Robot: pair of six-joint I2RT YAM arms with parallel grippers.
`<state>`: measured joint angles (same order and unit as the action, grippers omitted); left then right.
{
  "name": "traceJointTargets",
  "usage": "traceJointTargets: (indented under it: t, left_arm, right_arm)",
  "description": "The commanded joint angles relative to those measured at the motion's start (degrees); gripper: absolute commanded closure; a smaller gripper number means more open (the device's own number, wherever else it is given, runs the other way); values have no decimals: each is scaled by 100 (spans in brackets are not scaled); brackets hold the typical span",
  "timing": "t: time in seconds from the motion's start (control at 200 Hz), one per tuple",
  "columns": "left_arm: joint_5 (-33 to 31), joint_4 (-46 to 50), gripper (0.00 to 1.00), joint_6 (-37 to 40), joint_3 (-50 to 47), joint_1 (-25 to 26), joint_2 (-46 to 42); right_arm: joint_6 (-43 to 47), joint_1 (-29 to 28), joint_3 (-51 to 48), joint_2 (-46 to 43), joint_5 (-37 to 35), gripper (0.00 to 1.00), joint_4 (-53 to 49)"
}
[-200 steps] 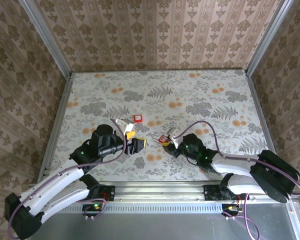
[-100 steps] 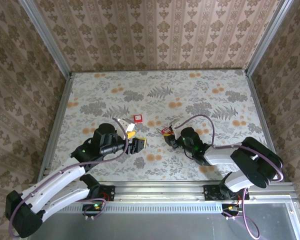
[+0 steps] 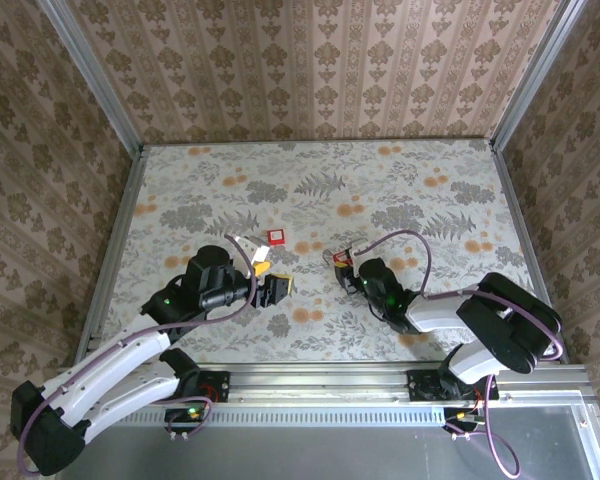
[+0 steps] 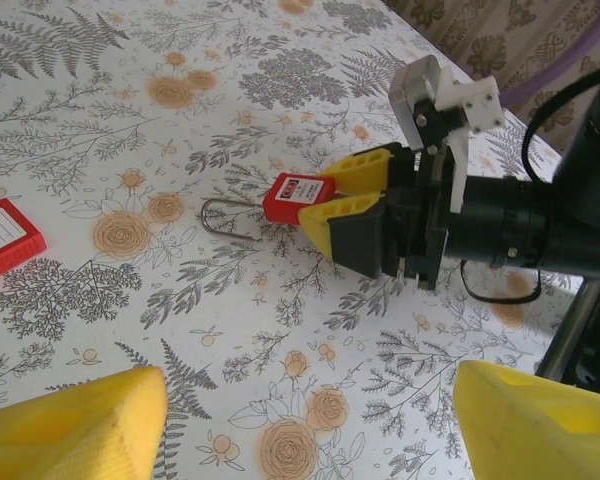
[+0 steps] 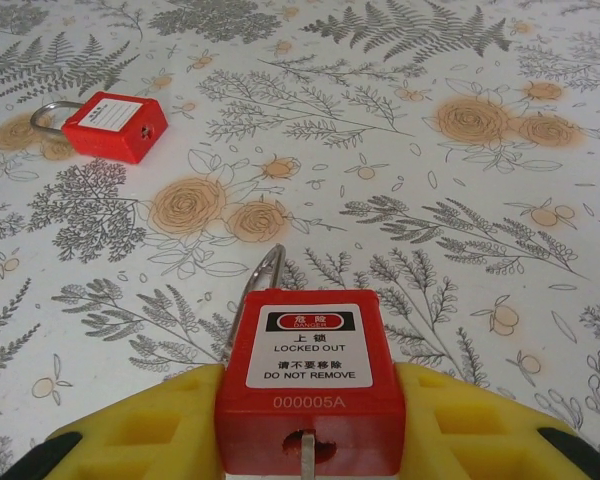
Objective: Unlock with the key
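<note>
Red padlock (image 5: 315,385), shackle (image 5: 277,253) aimed leftward.

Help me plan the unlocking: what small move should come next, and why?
Probably ease the left gripper toward the padlock: its jaws stand open and empty, facing it, while the right gripper clamps its body, so a second hold seems needed.

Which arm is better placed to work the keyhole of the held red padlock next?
Left, probably. The right gripper has its jaws shut on the red plastic padlock with steel shackle, so it is busy. The left gripper faces it, jaws open and empty.
</note>
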<state>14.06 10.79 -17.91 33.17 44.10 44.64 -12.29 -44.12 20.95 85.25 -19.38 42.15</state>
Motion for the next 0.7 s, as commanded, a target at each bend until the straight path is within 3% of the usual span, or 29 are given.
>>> traceJointTargets:
  t: [0.0, 0.145, 0.3, 0.5, 0.63, 0.695]
  left_arm:
    - [-62, -24, 24, 102, 181, -51, 0]
    - [-36, -26, 24, 69, 156, -50, -13]
    - [-51, -24, 24, 51, 102, -50, -77]
    - [-79, 35, 24, 68, 76, -52, -175]
    - [-99, 39, 24, 60, 50, -50, -217]
    - [-97, 37, 24, 52, 35, -50, -244]
  right_arm:
    - [-245, -424, 95, 99, -1187, 91, 131]
    - [-573, -715, 145, 254, -1798, 90, 91]
    - [-1087, -1073, 411, 416, -2527, 90, -639]
    - [-1484, -1370, 549, 522, -2908, 86, -1018]
    - [-2089, -1511, 613, 553, -3268, 79, -1494]
    - [-2160, -1547, 625, 547, -3209, 71, -1514]
